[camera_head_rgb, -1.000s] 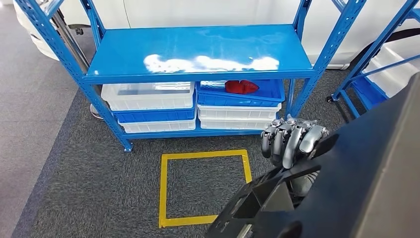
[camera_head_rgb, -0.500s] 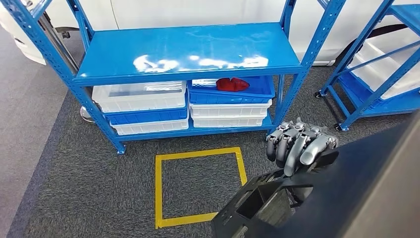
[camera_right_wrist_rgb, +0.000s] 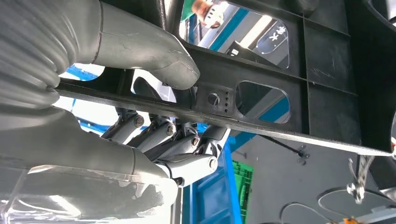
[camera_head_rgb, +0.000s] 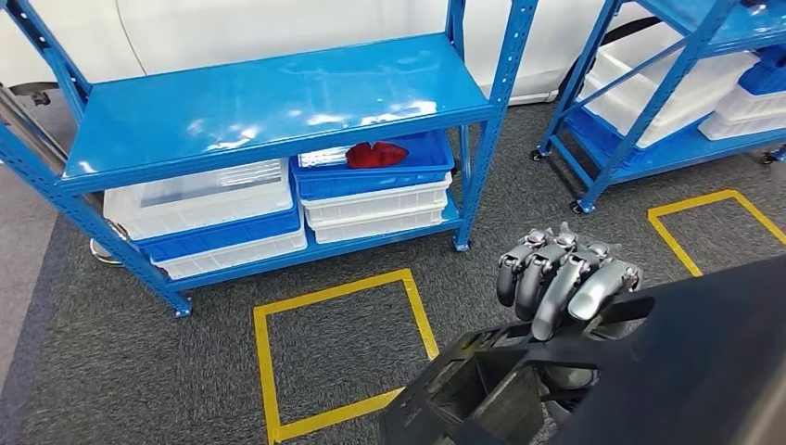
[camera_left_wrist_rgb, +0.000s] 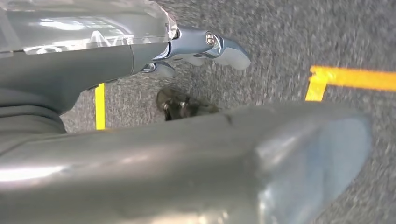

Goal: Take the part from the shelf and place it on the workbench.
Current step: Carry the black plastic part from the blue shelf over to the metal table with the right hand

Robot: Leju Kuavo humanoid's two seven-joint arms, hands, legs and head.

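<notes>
On the left of the head view, a blue shelf (camera_head_rgb: 269,111) stands on grey carpet, with white bins (camera_head_rgb: 199,199) on its lower level and a blue tray (camera_head_rgb: 371,171) holding a red object (camera_head_rgb: 375,153). In front of it lies a yellow taped square (camera_head_rgb: 338,352) on the floor. A 2nd blue shelf (camera_head_rgb: 667,83) stands further right.

Low and right of centre, the right hand (camera_head_rgb: 565,283) holds the part (camera_head_rgb: 519,380), a large black moulded panel with ribs and cut-out windows. Fingers curl over its upper edge; in the right wrist view the thumb (camera_right_wrist_rgb: 154,51) presses one face of a rib and the fingers (camera_right_wrist_rgb: 187,149) wrap the other, so the hand (camera_right_wrist_rgb: 116,107) is clamped on the part (camera_right_wrist_rgb: 289,88). The part is off the shelf, carried at the robot's front.

Left hand (camera_left_wrist_rgb: 201,46): thumb and a fingertip visible over the carpet, nothing visibly in it; I cannot tell whether it is spread or curled.

Handling judgement: rigid plastic, likely light for its bulk but long, so it will lever against 1 grip point. Ribs give a firm, non-slip edge to hold. Smooth faces would slip. Window edges look thin; avoid loading them.
</notes>
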